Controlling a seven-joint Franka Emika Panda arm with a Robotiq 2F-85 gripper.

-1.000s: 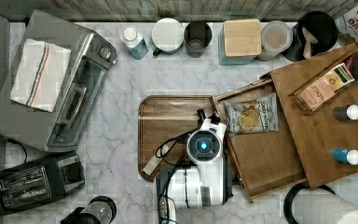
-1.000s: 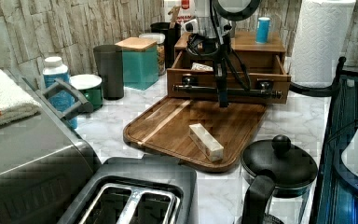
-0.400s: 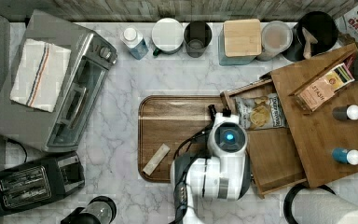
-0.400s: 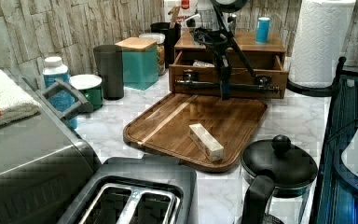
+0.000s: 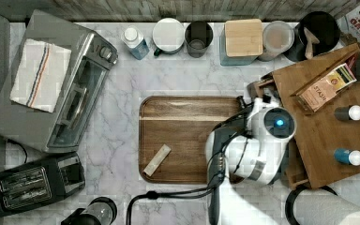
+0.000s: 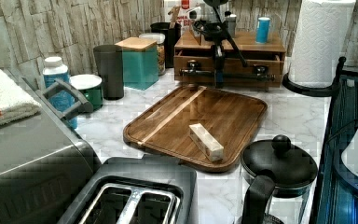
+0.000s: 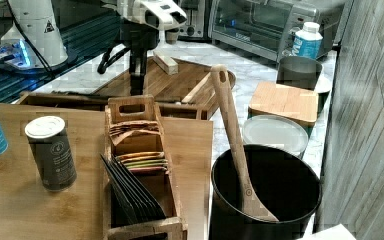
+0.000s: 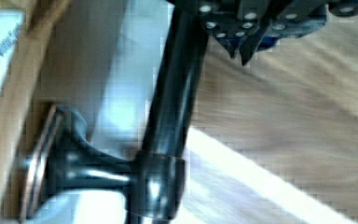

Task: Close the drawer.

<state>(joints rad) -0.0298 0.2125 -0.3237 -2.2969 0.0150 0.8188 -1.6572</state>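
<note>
The drawer [image 6: 228, 64] sits partly open in its wooden cabinet, and its long black bar handle [image 6: 242, 75] runs across the front. In the top view, slim strips of the drawer [image 5: 294, 176] stick out from under the cabinet top [image 5: 328, 136]. My gripper [image 6: 219, 82] points down at the handle's middle, fingers shut and pressed against the bar. In the wrist view the fingertips [image 8: 244, 52] lie together beside the black bar [image 8: 172, 93]. The right view shows the gripper [image 7: 137, 89] just in front of the drawer's rim [image 7: 80, 100].
A dark wooden serving tray [image 5: 187, 117] with a small pale block [image 5: 157, 159] lies right before the drawer. A paper towel roll [image 6: 319, 42] stands beside the cabinet, with a black kettle [image 6: 277, 163] nearer. Canisters [image 5: 241, 40], a toaster oven [image 5: 70, 93] and a toaster [image 5: 33, 183] line the counter.
The arm has moved toward the cabinet, pushing the drawer in. The snack bag inside it has mostly gone under the cabinet top.
</note>
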